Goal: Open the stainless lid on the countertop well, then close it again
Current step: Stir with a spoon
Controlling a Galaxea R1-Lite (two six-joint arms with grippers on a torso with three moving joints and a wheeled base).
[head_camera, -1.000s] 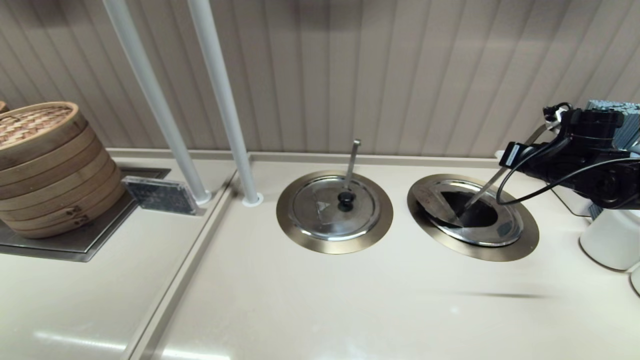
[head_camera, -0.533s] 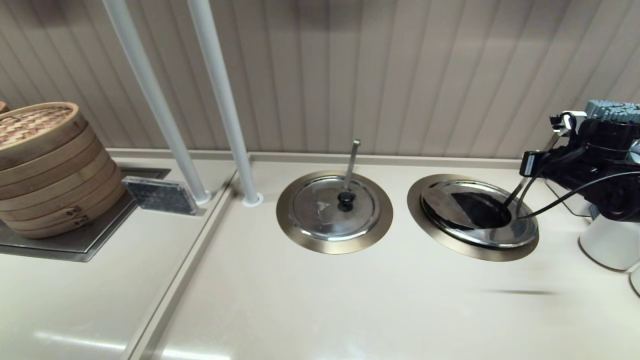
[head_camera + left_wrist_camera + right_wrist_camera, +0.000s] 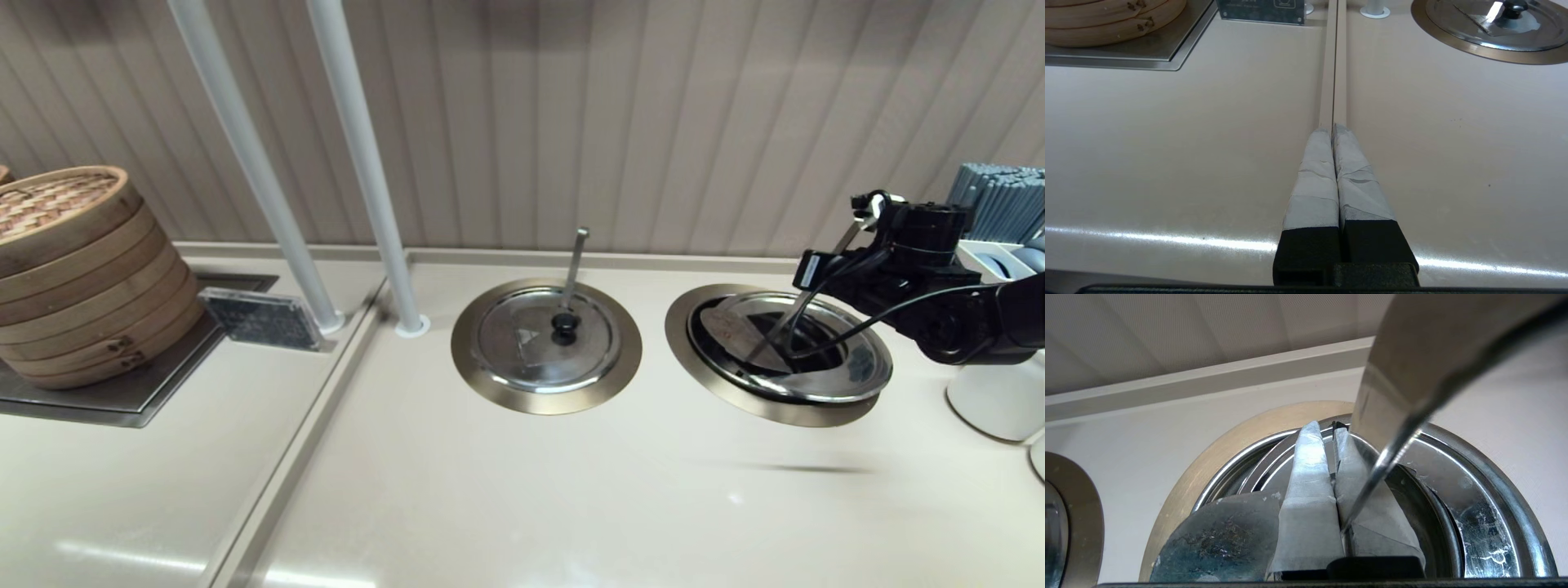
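On the right of the counter, the stainless lid (image 3: 849,367) hangs almost level just over the countertop well (image 3: 682,343). It sits a little to the right, so a dark gap shows along its left rim. My right gripper (image 3: 796,335) reaches in from the right and is shut on the lid at its centre, hiding the knob. In the right wrist view the taped gripper (image 3: 1326,430) pinches a black bit at its tips above the shiny lid (image 3: 1486,535) and bronze flange (image 3: 1216,457). The slanting ladle handle (image 3: 784,322) crosses in front (image 3: 1400,396). My left gripper (image 3: 1332,130) is shut, parked over bare counter.
The twin lid (image 3: 539,339), with an upright ladle handle, lies closed in its ringed well at centre. A bamboo steamer stack (image 3: 73,269) stands far left beside two white posts (image 3: 359,163). White containers (image 3: 992,392) stand close behind my right arm.
A second ago the lid was already nearly flat, covering most of the well. My right arm swung right, then came down and left, with the lid still nearly flat over the well.
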